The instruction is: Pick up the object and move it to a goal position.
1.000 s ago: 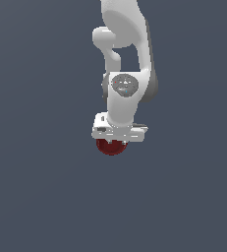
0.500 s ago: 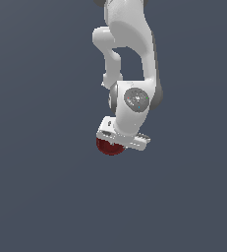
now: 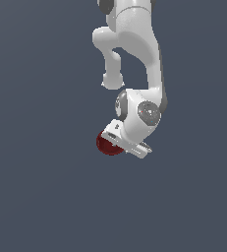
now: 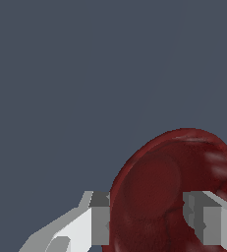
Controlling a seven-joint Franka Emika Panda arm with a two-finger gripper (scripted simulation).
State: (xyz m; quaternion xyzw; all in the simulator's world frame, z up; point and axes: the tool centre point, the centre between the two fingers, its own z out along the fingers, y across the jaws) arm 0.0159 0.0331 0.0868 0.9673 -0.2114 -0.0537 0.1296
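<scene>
Between my fingers [image 4: 101,216]: the dark red bowl [image 4: 171,192], not held.
In the exterior view it sits at my tilted gripper's [image 3: 116,142] nine o'clock.

plain dark grey-blue ground [image 3: 41,197]
</scene>
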